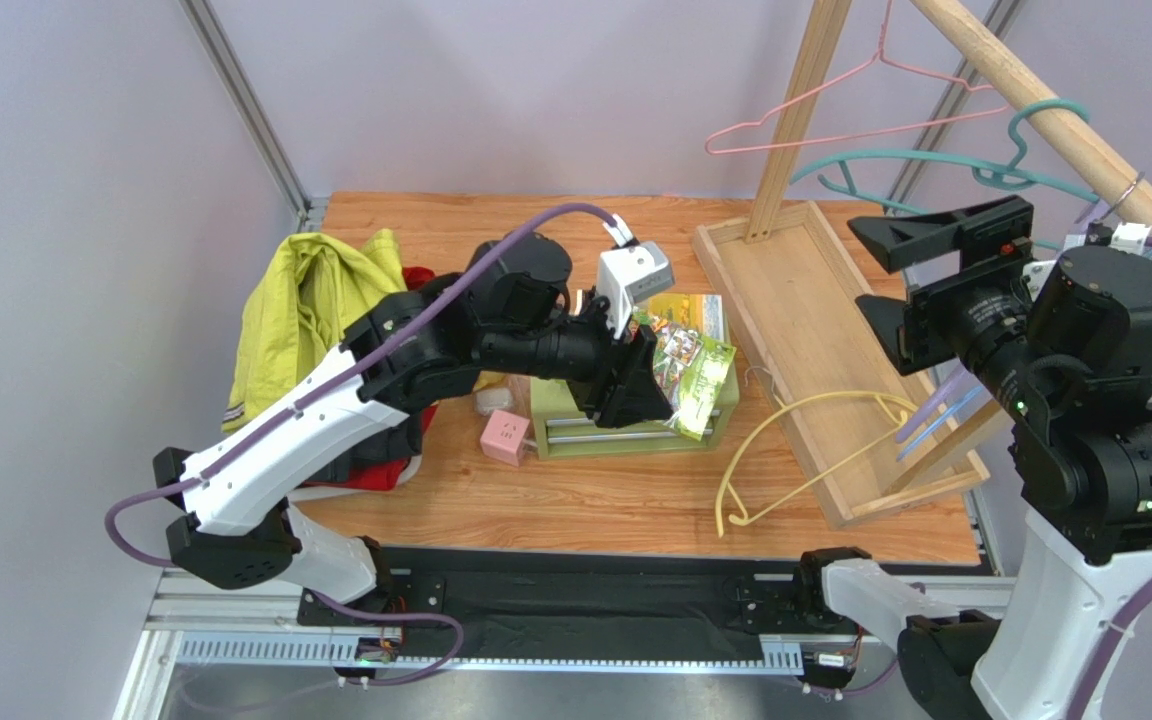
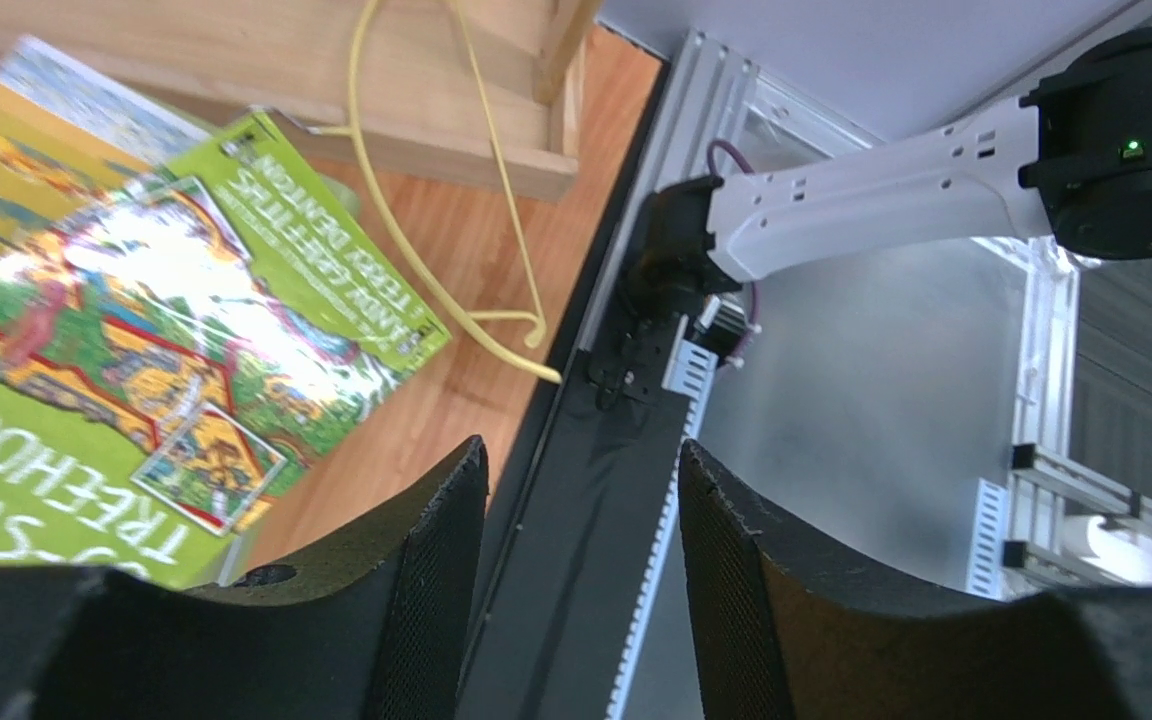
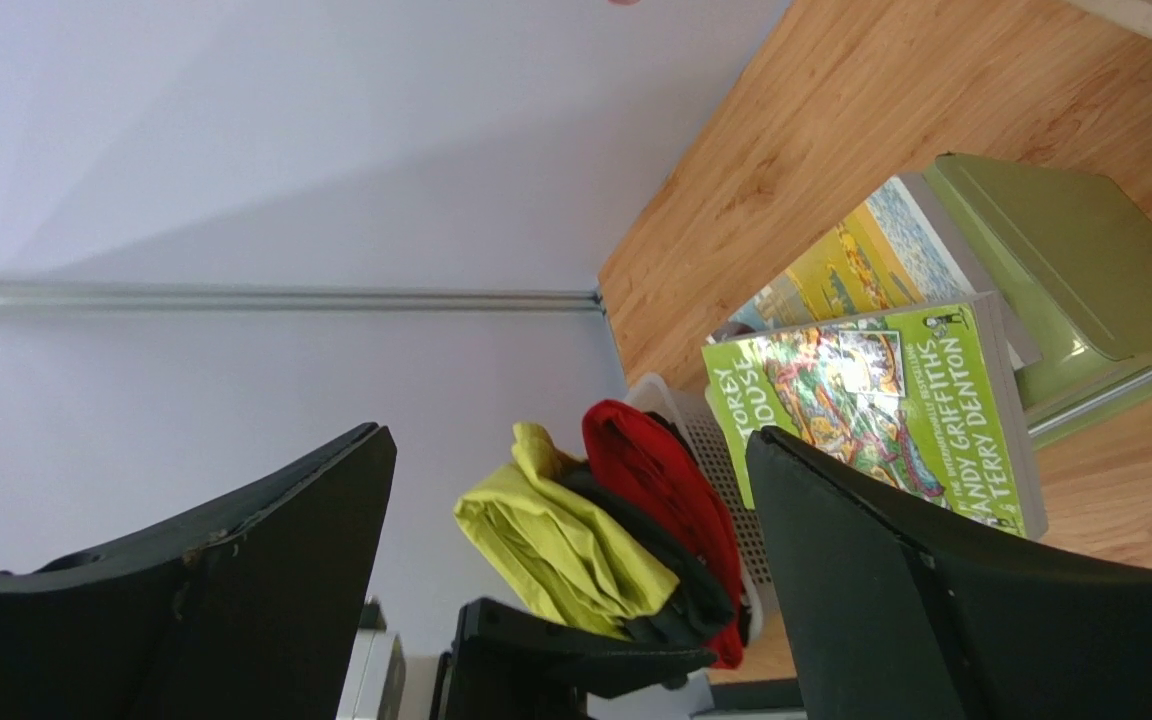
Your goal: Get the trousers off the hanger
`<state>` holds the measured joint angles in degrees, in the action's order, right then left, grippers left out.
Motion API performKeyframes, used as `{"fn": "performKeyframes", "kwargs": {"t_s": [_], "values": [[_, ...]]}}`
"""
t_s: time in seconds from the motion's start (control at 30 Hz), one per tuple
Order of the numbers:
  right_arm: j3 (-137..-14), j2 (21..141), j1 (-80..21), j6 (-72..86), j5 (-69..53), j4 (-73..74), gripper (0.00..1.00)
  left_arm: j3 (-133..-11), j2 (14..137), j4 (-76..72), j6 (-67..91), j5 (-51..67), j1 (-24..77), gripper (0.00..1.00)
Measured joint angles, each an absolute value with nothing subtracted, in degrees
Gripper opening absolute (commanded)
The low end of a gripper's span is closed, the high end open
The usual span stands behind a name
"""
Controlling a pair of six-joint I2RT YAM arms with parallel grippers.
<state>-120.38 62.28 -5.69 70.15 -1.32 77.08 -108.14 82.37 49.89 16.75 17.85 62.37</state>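
**Trousers heaped at the bench's left, both grippers empty**

The trousers [image 1: 304, 323] lie in a pile at the left rear of the wooden bench [image 1: 597, 503]: a yellow-green pair on top, red and dark cloth showing beneath it near the left arm. In the right wrist view the same heap [image 3: 597, 548] appears over a white basket [image 3: 717, 450], yellow-green beside black and red.

The left gripper [image 1: 654, 378] hovers over a green rack [image 1: 620, 428] holding picture books [image 1: 695, 368]; its fingers [image 2: 425, 585] stand apart with nothing between them. The right gripper [image 1: 913, 278] is raised at the right side, above a wooden tray [image 1: 800, 308], its jaws spread wide and holding nothing.

A yellow hanger [image 1: 800, 450] lies bare across the tray's near edge and the bench. A pink hanger [image 1: 823, 113] and a teal hanger [image 1: 928, 158] hang from the wooden rail [image 1: 1056, 120], both bare. A pink cube [image 1: 506, 435] sits just beside the rack.
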Motion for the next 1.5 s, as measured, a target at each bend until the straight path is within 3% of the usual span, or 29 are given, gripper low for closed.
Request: {"fn": "performKeyframes", "kwargs": {"t_s": [0.53,0.87,1.2,1.5], "values": [[-120.16,61.41,-5.69,48.34,-28.93,77.36,0.92,-89.36,76.49,41.58,29.41,19.11,69.95,0.50],[-118.54,59.90,-5.69,41.80,-37.65,77.49,0.91,-77.12,81.32,30.48,44.51,1.85,77.95,0.54],[-117.71,53.39,-5.69,40.71,-41.34,77.38,0.90,-69.32,91.37,19.33,62.22,-21.39,83.57,0.68],[-115.87,47.07,-5.69,40.66,-43.44,77.32,0.90,-64.10,102.52,3.01,68.73,-26.24,83.66,0.66]]}}
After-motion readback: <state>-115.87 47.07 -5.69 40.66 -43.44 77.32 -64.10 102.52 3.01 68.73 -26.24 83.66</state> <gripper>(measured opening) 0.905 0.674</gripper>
